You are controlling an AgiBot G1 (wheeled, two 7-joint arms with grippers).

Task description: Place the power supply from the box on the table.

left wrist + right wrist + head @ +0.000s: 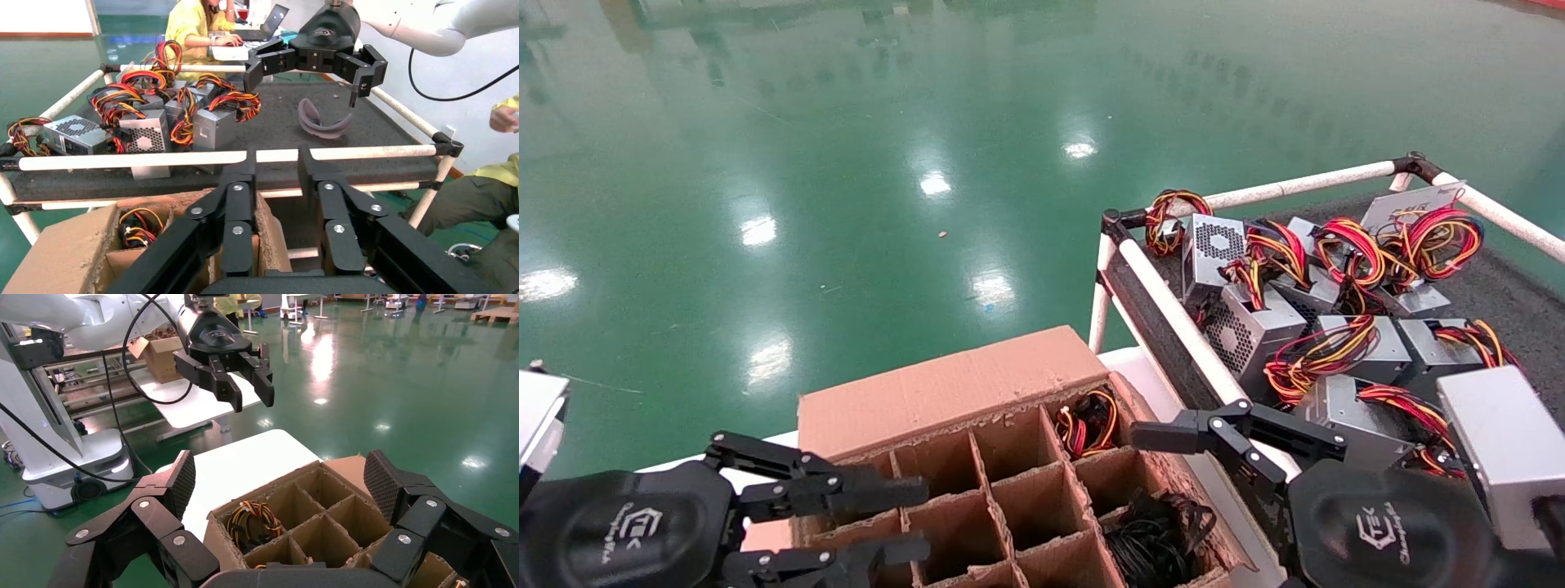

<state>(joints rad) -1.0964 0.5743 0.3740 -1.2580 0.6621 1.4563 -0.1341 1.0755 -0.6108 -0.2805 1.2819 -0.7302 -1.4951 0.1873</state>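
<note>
You had many units already on the table (1512, 286); one power supply (1087, 425) remained at the box's (944, 392) one o'clock cell, with more in nearer cells, right claw (1185, 433) wide and empty

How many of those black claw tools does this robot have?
2. The left tool hovers open over the box's near-left cells. The right tool hangs wide open by the box's right edge, near the table's white rail. None seems hidden.

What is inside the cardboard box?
In the box, one far cell holds red, yellow and black wires, another a black cable tangle. Whatever lies beneath them is hidden.
</note>
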